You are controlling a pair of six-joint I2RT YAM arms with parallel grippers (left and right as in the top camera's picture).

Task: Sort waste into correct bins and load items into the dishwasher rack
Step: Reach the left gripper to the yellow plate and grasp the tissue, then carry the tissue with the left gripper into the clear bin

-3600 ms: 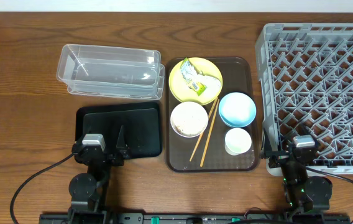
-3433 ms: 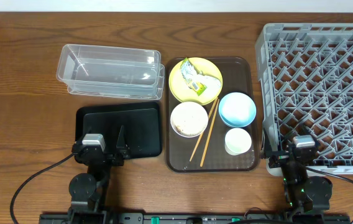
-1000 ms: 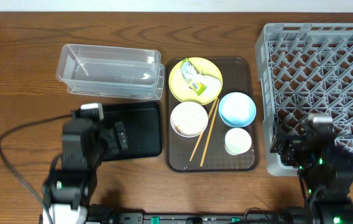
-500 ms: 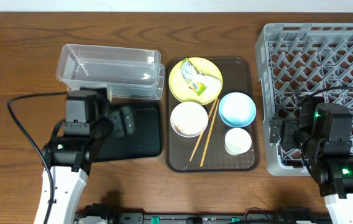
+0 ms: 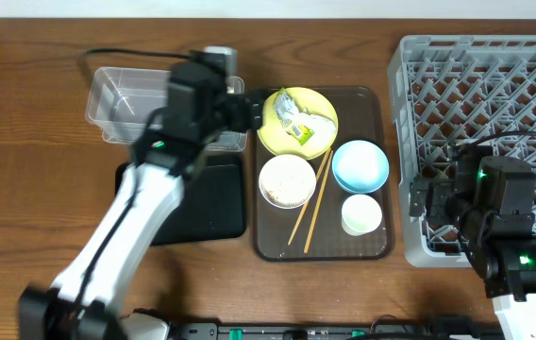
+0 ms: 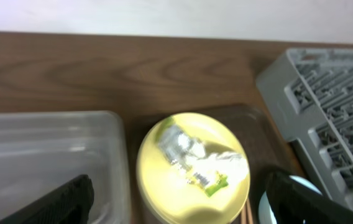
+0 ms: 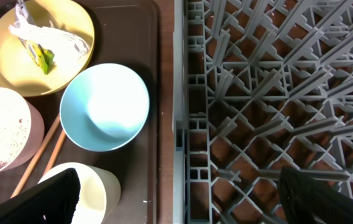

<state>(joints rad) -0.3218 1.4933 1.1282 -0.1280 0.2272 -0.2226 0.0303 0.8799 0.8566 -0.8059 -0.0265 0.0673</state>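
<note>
The left tool [image 6: 178, 182] hangs with its black fingers spread wide and empty over the round yellow plate [image 6: 155, 183]. Crumpled white-and-green wrapper scraps [image 6: 186, 149] lie on the plate, just beside the clear rectangular tub [image 6: 46, 155] near the counter's far edge. The right tool [image 7: 179, 175], equally wide and empty, hovers over the low wall of the grey lattice rack [image 7: 180, 74] by the counter's right edge, beside the glossy light blue bowl [image 7: 105, 106].

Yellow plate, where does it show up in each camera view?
Overhead: the yellow plate sits upper centre.
Left wrist: plate bottom centre.
Right wrist: plate top left corner.
Shared landmark: the grey rack, right of the plate in every view.
</note>
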